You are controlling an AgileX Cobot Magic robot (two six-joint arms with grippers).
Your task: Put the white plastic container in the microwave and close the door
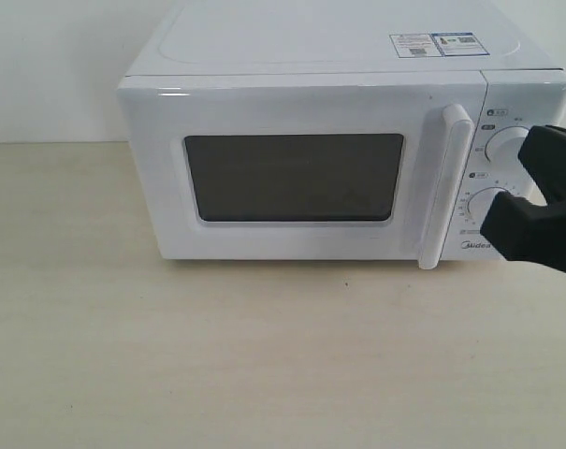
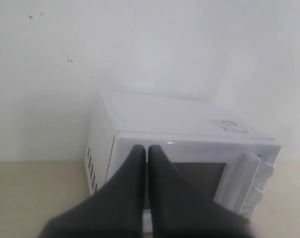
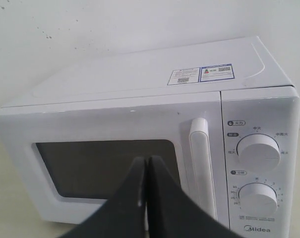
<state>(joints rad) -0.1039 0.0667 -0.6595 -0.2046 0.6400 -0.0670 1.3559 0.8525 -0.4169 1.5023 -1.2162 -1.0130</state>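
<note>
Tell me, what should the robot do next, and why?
Probably ease the shut right gripper back from the microwave: its door looks fully closed, and no container shows outside, so it may already be inside; the dark window hides that.

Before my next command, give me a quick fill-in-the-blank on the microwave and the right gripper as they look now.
1. The door of the white boxy microwave is ____.
2. The vertical white bar handle stands between the dark window and ____ round white dials.
3. The rectangular stickers lie on the microwave's ____.
4. The black jaws of the right gripper are ____.

Missing words: closed; two; top; shut.
</note>
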